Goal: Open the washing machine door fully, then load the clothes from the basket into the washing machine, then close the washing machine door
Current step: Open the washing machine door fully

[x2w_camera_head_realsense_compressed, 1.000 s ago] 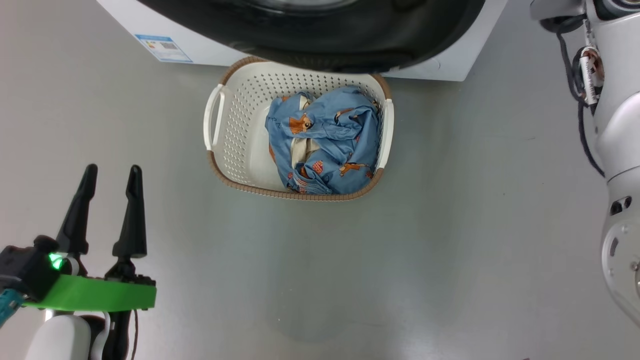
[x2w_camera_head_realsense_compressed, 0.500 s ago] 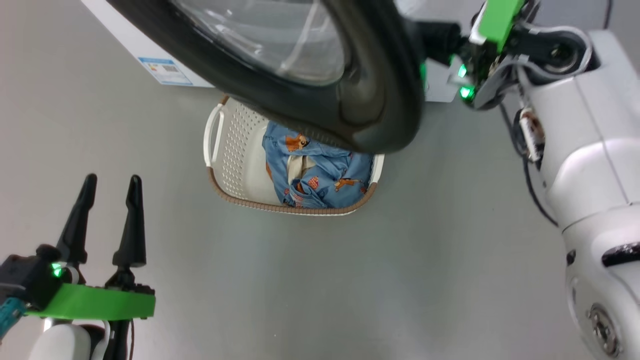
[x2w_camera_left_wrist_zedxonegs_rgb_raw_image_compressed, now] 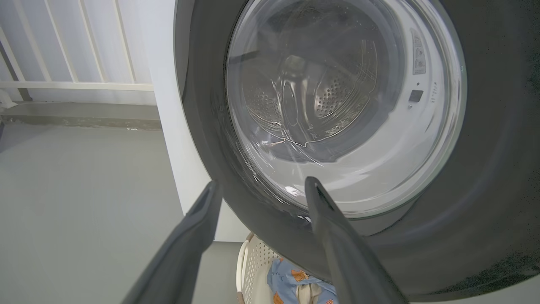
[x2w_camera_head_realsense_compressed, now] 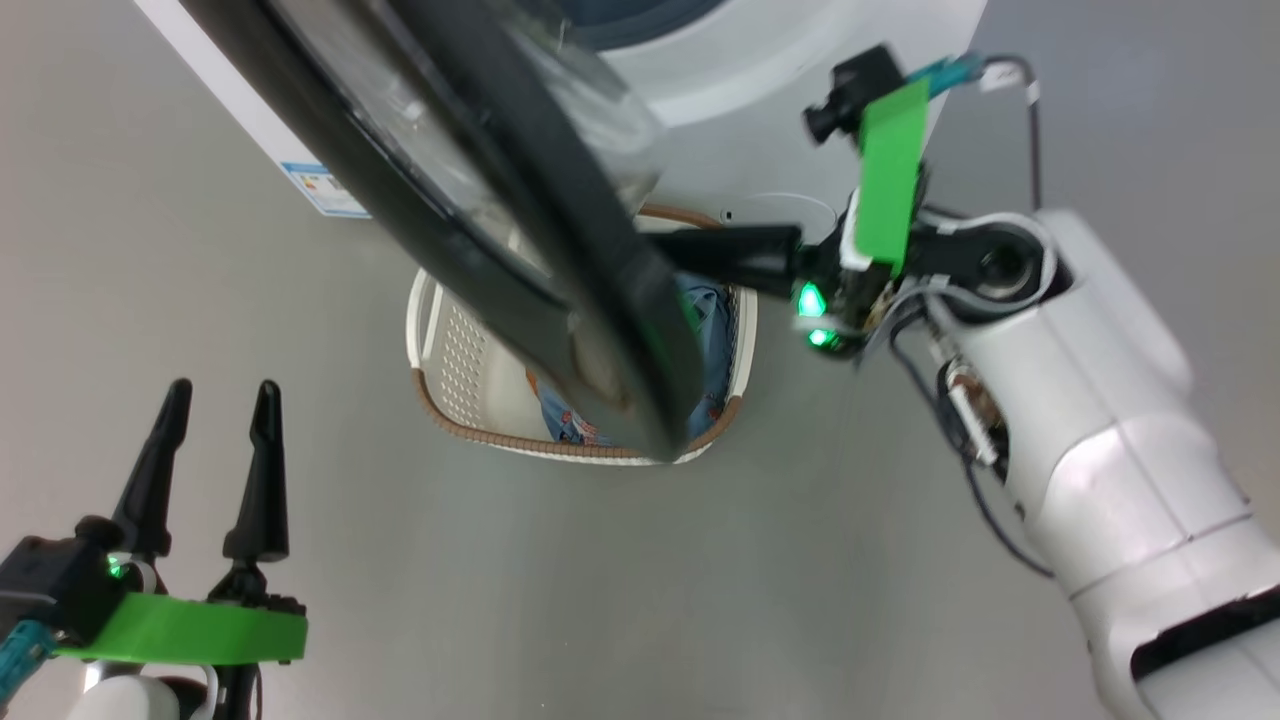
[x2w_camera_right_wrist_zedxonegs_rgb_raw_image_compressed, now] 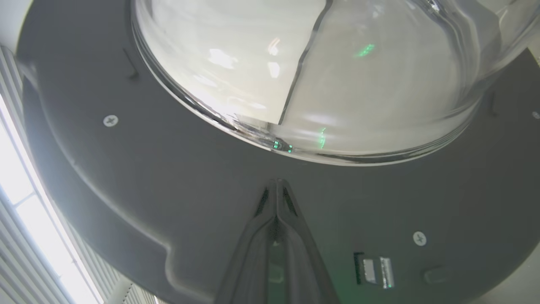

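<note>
- The right gripper point(x2w_camera_right_wrist_zedxonegs_rgb_raw_image_compressed: 276, 183) is seen with its two dark fingers pressed flat together and nothing between them. The tips appear to be set against the inner face of the washing machine door point(x2w_camera_right_wrist_zedxonegs_rgb_raw_image_compressed: 168, 198), just below the glass bowl point(x2w_camera_right_wrist_zedxonegs_rgb_raw_image_compressed: 337, 76).
- The door is judged only partly swung out. The push is best directed along the hinge arc, with contact kept on the matt rim and off the slick glass, where the tips could slide.
- The inner face is moulded dark plastic studded with cross-head screws; the bowl is clear, domed and glossy.
- The left gripper point(x2w_camera_head_realsense_compressed: 224, 390) is held wide and empty, low over the grey floor point(x2w_camera_head_realsense_compressed: 560, 600).
- The basket point(x2w_camera_head_realsense_compressed: 470, 435), perforated cream plastic with a brown woven-look rim, stands before the white washing machine point(x2w_camera_head_realsense_compressed: 760, 130), partly beneath the door. The clothes point(x2w_camera_head_realsense_compressed: 712, 320), soft crumpled blue fabric, lie inside it.
</note>
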Tool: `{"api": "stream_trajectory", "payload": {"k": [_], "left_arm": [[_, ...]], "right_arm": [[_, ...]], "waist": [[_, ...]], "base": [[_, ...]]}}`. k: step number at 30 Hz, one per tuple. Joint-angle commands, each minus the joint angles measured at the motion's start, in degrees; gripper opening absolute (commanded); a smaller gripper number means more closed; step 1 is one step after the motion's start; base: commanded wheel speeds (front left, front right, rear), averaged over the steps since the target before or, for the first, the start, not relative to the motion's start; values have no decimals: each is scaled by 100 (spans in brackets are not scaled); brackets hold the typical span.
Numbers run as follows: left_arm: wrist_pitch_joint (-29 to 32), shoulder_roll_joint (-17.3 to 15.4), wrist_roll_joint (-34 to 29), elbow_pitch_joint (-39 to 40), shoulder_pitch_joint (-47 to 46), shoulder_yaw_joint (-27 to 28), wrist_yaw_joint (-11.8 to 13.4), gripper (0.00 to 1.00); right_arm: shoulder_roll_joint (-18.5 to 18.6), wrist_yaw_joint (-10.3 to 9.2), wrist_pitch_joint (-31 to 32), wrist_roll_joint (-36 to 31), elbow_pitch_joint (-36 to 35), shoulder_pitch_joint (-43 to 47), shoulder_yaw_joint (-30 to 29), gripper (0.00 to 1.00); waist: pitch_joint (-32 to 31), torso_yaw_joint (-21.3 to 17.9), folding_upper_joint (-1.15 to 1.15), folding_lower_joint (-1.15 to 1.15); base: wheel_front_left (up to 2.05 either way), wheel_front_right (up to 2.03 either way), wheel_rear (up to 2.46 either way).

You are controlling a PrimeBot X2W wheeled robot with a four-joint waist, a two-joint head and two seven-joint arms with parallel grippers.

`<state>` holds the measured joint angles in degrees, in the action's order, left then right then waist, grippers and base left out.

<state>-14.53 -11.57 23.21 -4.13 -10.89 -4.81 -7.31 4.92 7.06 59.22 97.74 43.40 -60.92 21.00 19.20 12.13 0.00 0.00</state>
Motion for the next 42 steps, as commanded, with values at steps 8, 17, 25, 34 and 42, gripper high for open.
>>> {"api": "stream_trajectory", "payload": {"k": [8,17,25,34,42], "left_arm": [[-47,-162,-154,125,120,325,-18,100],[-47,-143,-218,85,206,451,-18,100],[-47,-106,-265,65,216,521,-18,100],[-47,-84,-302,15,293,572,-18,100],[-47,-145,-378,21,411,621,-18,100]], "right_arm": [[-204,43,-457,860,-762,652,1035,0],[-191,43,-940,1590,-1102,872,1957,0],[-153,43,-1527,2188,-1299,829,2831,0],[272,43,-2086,2810,-1721,901,3247,0],[871,43,-2623,3174,-2427,1190,3399,0]], "waist": [[-229,-11,0,0],[-363,-21,0,0],[-423,-63,0,0],[-644,-134,0,0],[-873,-308,0,0]], "base": [[0,0,0],[0,0,0],[0,0,0],[0,0,0],[0,0,0]]}}
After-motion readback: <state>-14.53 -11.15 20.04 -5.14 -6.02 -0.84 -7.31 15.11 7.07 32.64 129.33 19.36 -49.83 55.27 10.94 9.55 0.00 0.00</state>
